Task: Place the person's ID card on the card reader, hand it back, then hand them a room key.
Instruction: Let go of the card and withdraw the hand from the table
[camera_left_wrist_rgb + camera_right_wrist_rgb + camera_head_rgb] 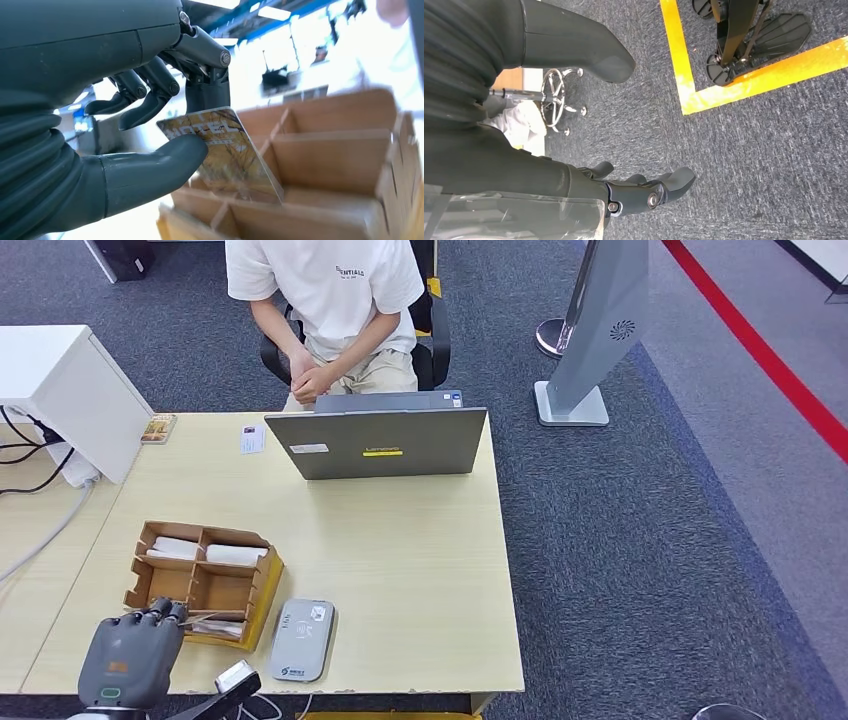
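left hand (150, 130): pinches key card (225, 150) over box (330, 150)
right hand (589, 125): fingers apart, empty
reader (301, 639): beside box

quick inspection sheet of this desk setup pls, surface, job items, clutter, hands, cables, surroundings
surface: light wooden table, bare in the middle.
job's things: grey card reader near front edge; hotel key card over cardboard organiser; small card by laptop.
clutter: laptop, white box.
hands: left hand pinches the key card; right hand hangs over carpet, holding nothing.
cables: black and white leads at left.
surroundings: seated person, grey stand.
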